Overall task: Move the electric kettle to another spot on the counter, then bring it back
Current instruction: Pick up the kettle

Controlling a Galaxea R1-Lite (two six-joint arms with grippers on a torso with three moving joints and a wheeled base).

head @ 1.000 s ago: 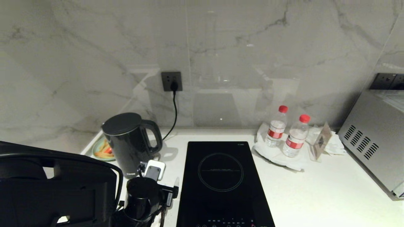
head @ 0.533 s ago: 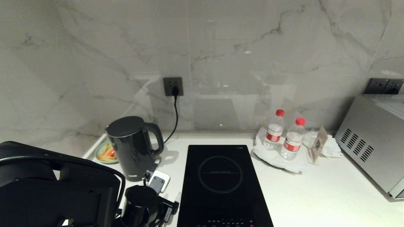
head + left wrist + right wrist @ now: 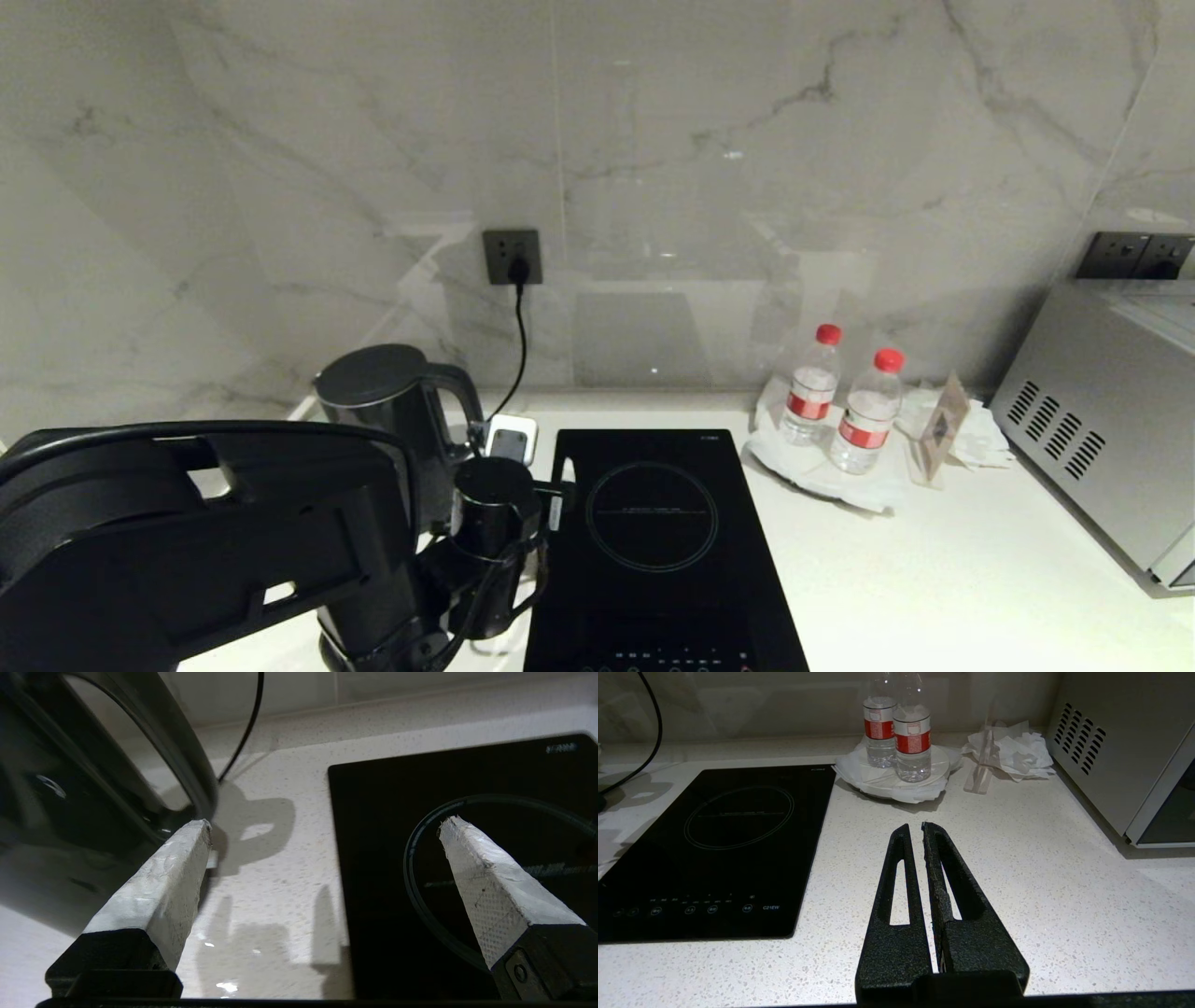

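Note:
The electric kettle (image 3: 378, 397) stands at the back left of the counter (image 3: 934, 579), its loop handle (image 3: 464, 401) turned toward the hob. My left gripper (image 3: 527, 464) is open beside that handle, low over the counter. In the left wrist view the left gripper (image 3: 327, 826) holds nothing. One white fingertip (image 3: 194, 835) sits close by the foot of the kettle's handle (image 3: 187, 760), and the other fingertip (image 3: 455, 833) is over the hob. The right gripper (image 3: 915, 827) hangs shut and empty above the bare counter (image 3: 1041, 882).
A black induction hob (image 3: 653, 523) lies right of the kettle. A cord (image 3: 519, 327) runs up to the wall socket (image 3: 511, 254). Two red-capped water bottles (image 3: 840, 397) stand on white paper, next to a card stand (image 3: 938, 425). A steel appliance (image 3: 1102, 420) fills the right end.
The left arm has risen and reached toward the wall, bringing the open gripper up beside the kettle's handle. The head view shifted slightly early on. The kettle stays put.

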